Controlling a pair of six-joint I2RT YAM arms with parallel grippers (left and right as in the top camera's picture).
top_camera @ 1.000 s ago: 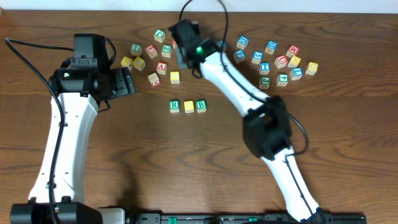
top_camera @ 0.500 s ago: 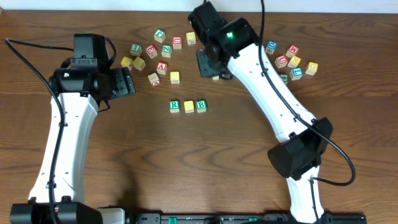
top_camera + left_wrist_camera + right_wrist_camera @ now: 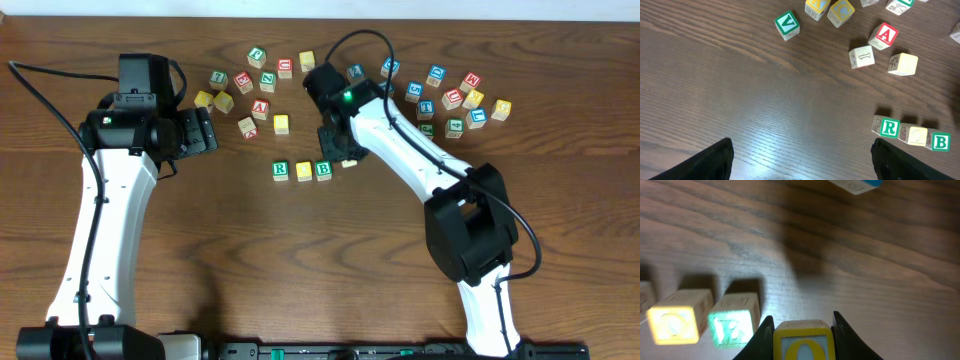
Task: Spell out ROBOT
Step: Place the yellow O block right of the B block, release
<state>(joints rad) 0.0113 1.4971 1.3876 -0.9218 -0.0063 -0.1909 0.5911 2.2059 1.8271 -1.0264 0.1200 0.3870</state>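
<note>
Right wrist shows yellow O cube point(image 3: 803, 345) clamped between its jaws

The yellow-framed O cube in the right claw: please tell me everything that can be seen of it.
This small wooden cube has a yellow-framed face with a yellow O and a pale wooden top edge. It is upright, pinched between the two dark fingers of the right claw, beside the green-lettered B wooden cube and not touching it. Its underside is hidden.

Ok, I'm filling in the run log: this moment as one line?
row: R, O, B | right jaws: shut on second O, near B | left jaws: open
</note>
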